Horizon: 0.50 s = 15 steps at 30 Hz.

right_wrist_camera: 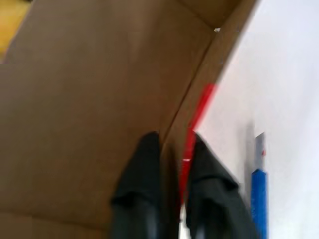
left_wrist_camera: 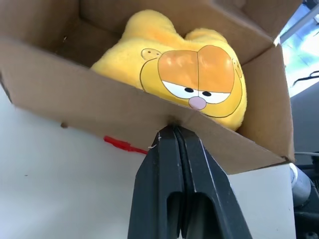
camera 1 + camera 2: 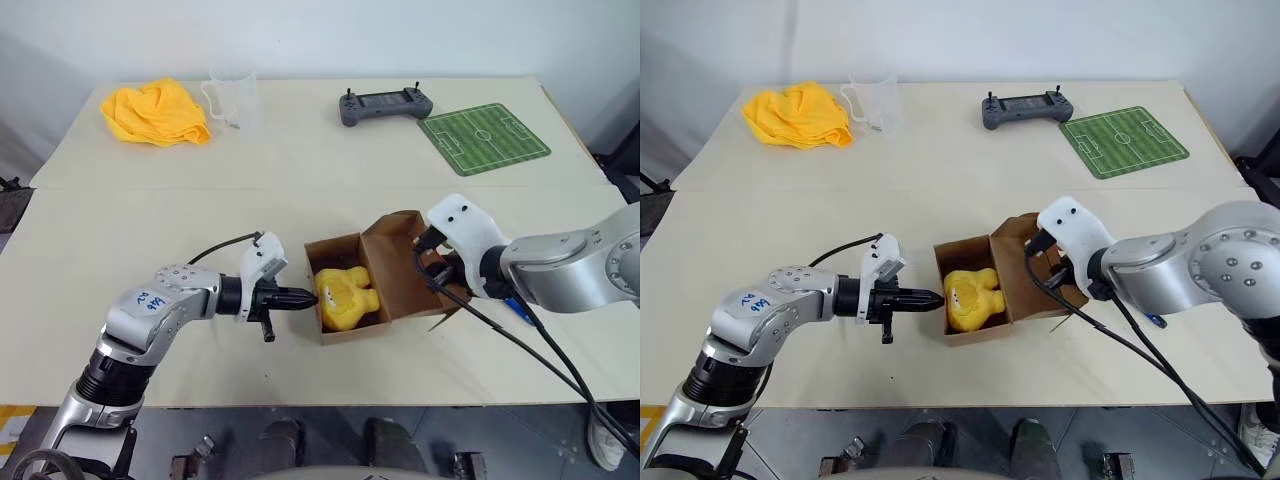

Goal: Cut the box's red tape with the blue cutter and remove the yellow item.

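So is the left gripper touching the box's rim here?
Touching. In the left wrist view the shut left gripper tips meet the box wall's top edge, no gap.

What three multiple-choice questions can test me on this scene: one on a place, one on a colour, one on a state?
1. Where is the Garfield plush toy? A on the yellow cloth B in the open cardboard box C on the green mat
2. What colour is the cutter? A red B green C blue
3. How are the left hand's fingers? A shut B wide open C holding the cutter
Answers: 1 B, box walls surround it; 2 C, its body is blue; 3 A, they press together.
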Each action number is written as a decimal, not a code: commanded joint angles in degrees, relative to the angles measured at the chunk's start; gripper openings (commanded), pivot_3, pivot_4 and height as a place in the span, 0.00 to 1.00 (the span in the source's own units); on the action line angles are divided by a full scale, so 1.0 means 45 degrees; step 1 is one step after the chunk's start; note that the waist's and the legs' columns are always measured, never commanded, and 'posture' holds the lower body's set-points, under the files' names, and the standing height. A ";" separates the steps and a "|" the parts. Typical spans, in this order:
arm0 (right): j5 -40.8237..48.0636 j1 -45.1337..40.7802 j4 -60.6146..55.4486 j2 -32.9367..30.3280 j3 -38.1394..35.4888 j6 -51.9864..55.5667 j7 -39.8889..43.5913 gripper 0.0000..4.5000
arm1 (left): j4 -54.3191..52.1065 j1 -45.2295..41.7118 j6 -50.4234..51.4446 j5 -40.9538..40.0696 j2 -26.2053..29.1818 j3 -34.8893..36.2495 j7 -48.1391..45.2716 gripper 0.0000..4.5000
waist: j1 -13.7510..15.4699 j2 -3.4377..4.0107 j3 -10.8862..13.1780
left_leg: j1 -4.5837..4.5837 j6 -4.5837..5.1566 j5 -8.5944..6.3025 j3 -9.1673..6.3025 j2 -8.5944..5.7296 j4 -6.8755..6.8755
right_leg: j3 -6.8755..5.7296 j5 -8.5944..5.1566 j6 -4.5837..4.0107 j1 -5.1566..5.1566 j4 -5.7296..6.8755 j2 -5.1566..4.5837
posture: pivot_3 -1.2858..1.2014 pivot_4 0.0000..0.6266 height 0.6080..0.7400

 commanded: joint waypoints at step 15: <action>-0.8491 0.9280 -0.1734 0.0111 -1.1985 -0.6850 1.5636 1.00 | 0.1124 0.1608 -0.3036 -0.0200 0.2536 0.2276 -0.2733 1.00 | -0.0007 0.0002 -0.0001 | 0.0012 0.0006 -0.0004 0.0027 0.0002 -0.0014 | 0.0005 0.0001 0.0003 0.0011 0.0003 0.0011 | 0.52 0.24 1.00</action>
